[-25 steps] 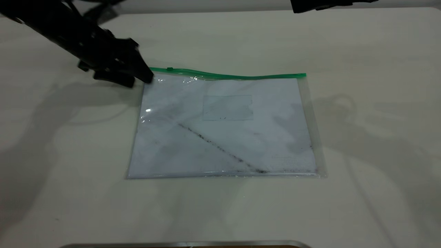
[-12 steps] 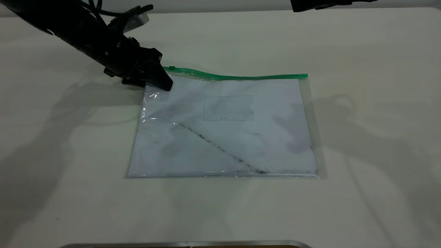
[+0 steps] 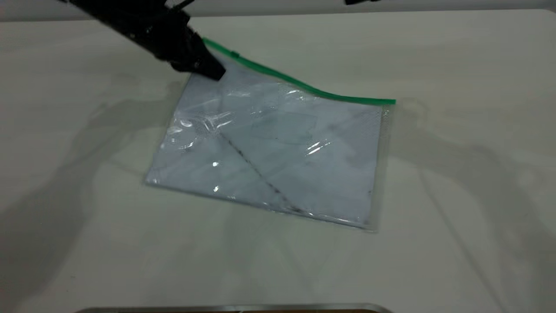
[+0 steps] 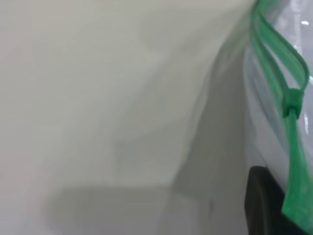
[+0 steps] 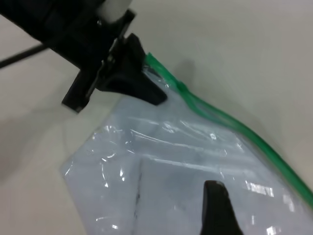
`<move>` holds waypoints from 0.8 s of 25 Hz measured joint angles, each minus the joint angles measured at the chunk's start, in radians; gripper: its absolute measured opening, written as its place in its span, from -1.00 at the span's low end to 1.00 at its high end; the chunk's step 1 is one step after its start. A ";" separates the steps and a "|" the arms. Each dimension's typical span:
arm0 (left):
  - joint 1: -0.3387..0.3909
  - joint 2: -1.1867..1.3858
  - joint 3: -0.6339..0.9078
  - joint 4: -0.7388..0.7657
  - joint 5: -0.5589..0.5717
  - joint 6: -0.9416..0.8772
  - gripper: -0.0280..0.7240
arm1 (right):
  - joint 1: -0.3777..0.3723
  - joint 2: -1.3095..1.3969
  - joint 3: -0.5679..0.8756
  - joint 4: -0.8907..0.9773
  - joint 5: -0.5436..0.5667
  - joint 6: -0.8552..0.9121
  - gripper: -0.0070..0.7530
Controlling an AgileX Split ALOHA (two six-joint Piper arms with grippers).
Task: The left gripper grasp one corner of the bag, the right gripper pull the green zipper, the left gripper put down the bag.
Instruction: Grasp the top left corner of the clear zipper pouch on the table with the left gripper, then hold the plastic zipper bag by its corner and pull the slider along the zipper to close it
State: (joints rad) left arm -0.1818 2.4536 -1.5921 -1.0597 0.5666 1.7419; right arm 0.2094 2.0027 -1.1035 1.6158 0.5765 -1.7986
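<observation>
The clear bag [image 3: 278, 152] holds white paper with a dark diagonal line. Its far-left corner [image 3: 207, 42] hangs above the table while its near edge rests on the table. My left gripper [image 3: 209, 69] is shut on that corner, beside the end of the green zipper [image 3: 304, 87]. The small slider tab [image 3: 235, 54] sits close to the gripper; it also shows in the left wrist view [image 4: 292, 100], past one black finger [image 4: 264, 200]. In the right wrist view the left gripper [image 5: 146, 90] pinches the corner. One right finger [image 5: 215, 205] hovers over the bag [image 5: 161, 171], with no second finger beside it.
The pale table [image 3: 456, 174] spreads around the bag on all sides. A bit of the right arm [image 3: 360, 1] shows at the far edge. A metal strip [image 3: 234, 308] runs along the near edge.
The left gripper has closed on the bag's far-left corner and lifted it up and back. The bag has tilted and turned on the table. The right arm has shifted left.
</observation>
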 joint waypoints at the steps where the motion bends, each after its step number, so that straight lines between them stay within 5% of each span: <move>1: -0.007 -0.006 0.000 0.000 -0.001 0.064 -0.78 | 0.000 0.037 -0.041 0.000 0.023 -0.011 0.35; 8: -0.073 -0.011 0.000 -0.044 -0.004 0.345 -0.77 | 0.000 0.262 -0.279 -0.041 0.177 -0.040 0.28; 20: -0.091 -0.011 0.001 -0.191 0.003 0.370 -0.77 | 0.080 0.358 -0.342 -0.077 0.178 -0.048 0.28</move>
State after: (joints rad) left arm -0.2731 2.4424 -1.5912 -1.2507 0.5696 2.1124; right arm 0.2893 2.3604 -1.4456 1.5387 0.7546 -1.8467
